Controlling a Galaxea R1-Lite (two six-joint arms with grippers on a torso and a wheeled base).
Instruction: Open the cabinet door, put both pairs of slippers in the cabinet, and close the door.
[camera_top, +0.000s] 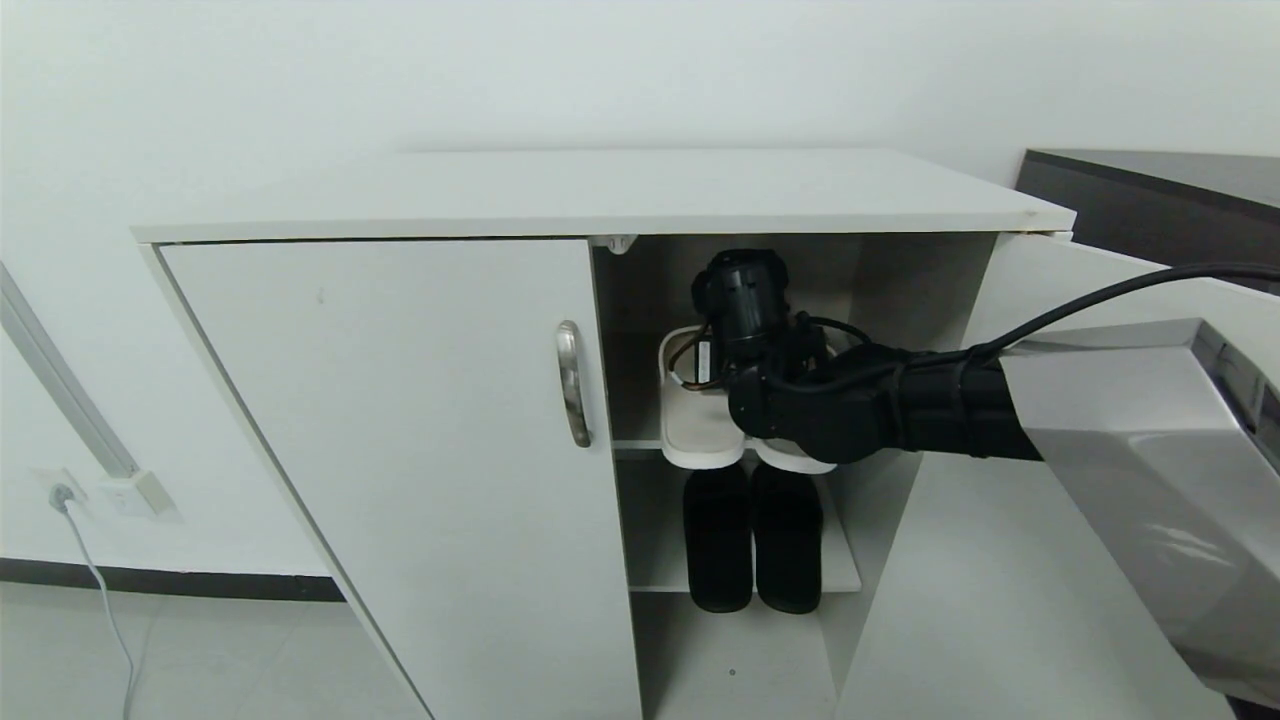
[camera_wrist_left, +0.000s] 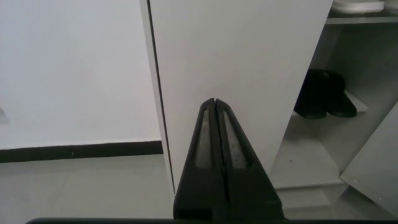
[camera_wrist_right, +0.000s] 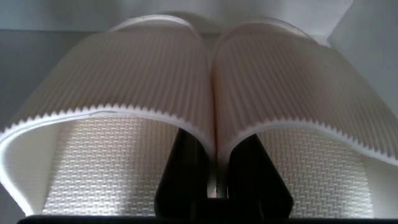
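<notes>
In the head view one white pair of slippers (camera_top: 695, 432) lies on the upper shelf (camera_top: 634, 444) of the cabinet (camera_top: 600, 190) and one black pair (camera_top: 720, 550) on the lower shelf (camera_top: 655, 565); in the left wrist view the left end effector (camera_wrist_left: 214, 124), fingers (camera_wrist_left: 204, 146) pressed together, holds nothing; in the right wrist view the right end effector (camera_wrist_right: 214, 180) pinches both white slippers' inner edges.

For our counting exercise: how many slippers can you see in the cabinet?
4. Two white slippers side by side on the upper shelf, pinched by the right pincer; two black slippers on the shelf below. The closed left door may hide more.
</notes>
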